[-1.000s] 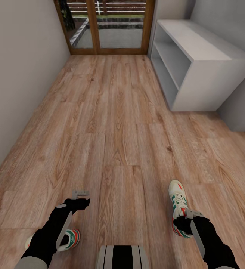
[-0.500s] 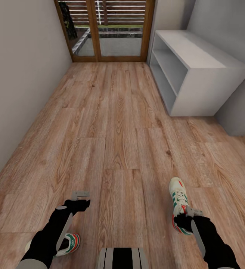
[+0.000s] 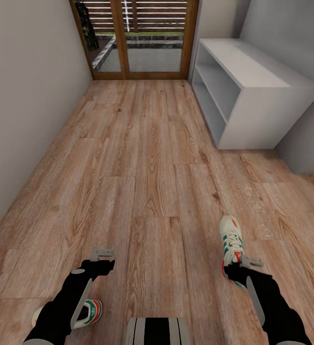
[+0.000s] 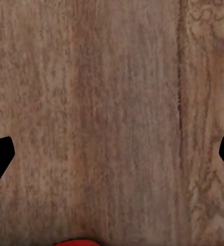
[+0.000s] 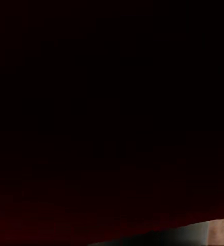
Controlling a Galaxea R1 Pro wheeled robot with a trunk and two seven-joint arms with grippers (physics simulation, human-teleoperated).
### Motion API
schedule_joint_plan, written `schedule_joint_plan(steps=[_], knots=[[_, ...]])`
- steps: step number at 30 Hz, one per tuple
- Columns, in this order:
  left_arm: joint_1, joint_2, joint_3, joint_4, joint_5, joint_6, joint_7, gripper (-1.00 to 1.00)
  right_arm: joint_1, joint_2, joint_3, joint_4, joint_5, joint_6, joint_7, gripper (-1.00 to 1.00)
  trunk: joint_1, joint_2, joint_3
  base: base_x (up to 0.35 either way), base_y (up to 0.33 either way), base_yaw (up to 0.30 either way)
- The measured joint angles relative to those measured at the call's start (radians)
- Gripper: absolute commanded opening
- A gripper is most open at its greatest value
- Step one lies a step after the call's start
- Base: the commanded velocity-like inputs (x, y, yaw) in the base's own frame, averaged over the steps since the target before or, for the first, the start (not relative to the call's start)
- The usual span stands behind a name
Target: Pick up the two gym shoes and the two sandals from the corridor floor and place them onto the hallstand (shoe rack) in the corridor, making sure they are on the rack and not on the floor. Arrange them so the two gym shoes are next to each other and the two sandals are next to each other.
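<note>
Corridor floor (image 3: pixel 147 158), centre of frame: light brown wood-grain planks, darker knots; gym shoe (image 3: pixel 231 242) at lower right: cream-white, green side stripes, red tongue tag, red-orange heel; second gym shoe (image 3: pixel 91 311) at lower left: white with green and red-orange bands; hallstand (image 3: pixel 252 76) at upper right: pale grey-white; door frame (image 3: pixel 121 43) at top: mid-brown wood; walls (image 3: pixel 23 105) at left: flat grey; both arms black.

We find no readable text, label, brand, number or sign on anything in these views.
</note>
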State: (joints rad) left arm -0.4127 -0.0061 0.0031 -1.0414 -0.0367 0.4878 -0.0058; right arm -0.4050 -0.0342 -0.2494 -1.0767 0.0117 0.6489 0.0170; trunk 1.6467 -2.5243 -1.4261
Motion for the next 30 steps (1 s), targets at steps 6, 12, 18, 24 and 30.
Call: schedule_joint_plan(steps=[6,12,18,24,30], knots=[[0.0,0.0,0.0,0.0,0.0,0.0,0.001,1.0,0.0,-0.001,-0.001,-0.034,0.001,-0.034,0.0,-1.0,0.0,0.0,0.0,0.0,0.0,0.0],[0.0,0.0,0.0,0.0,0.0,0.0,0.001,1.0,0.0,-0.003,-0.001,-0.084,-0.003,-0.118,0.0,-1.0,0.0,0.0,0.0,0.0,0.0,0.0],[0.0,0.0,0.0,0.0,0.0,0.0,0.0,1.0,0.0,-0.006,-0.005,-0.087,-0.005,-0.626,-0.009,-1.0,0.0,0.0,0.0,0.0,0.0,0.0],[0.0,0.0,0.0,0.0,0.0,0.0,0.001,1.0,0.0,-0.004,-0.005,-0.087,-0.002,-0.708,-0.004,-1.0,0.0,0.0,0.0,0.0,0.0,0.0],[0.0,0.0,0.0,0.0,0.0,0.0,0.001,1.0,0.0,-0.004,-0.005,-0.085,-0.008,-0.976,-0.002,-1.0,0.0,0.0,0.0,0.0,0.0,0.0]])
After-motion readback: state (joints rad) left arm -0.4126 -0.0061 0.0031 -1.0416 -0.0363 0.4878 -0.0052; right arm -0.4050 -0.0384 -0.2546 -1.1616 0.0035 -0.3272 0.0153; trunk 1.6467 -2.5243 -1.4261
